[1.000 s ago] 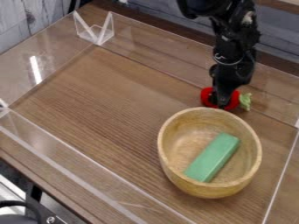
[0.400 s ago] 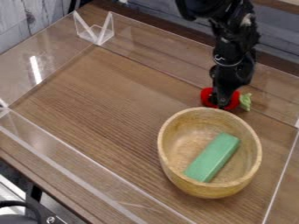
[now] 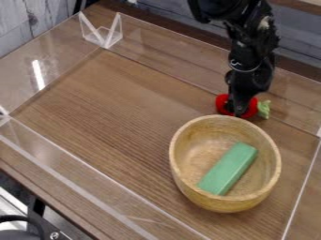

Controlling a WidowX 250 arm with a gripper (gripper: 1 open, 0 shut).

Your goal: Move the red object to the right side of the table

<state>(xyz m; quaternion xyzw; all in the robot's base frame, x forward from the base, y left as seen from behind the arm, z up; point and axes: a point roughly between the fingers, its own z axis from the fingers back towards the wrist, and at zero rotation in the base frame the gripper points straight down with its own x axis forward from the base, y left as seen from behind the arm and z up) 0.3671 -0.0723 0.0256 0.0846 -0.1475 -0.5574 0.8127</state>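
Beside bowl [image 3: 190, 180], strawberry [image 3: 235, 107] lies lengthwise, leafy tip [image 3: 264, 110] pointing right.

Red object [image 3: 235, 105]: small, rounded, bright red, strawberry-like, green leafy tip pointing to image right; lies on its side on the tabletop [image 3: 113, 103], toward the right edge of the view, just beyond the wooden bowl's upper rim, outside the bowl; black claw [image 3: 243, 97] comes down over it from above and covers part of its middle, red showing on either side; tabletop: brown, wood-grain, flat, lighter and darker streaks, low clear walls along its edges
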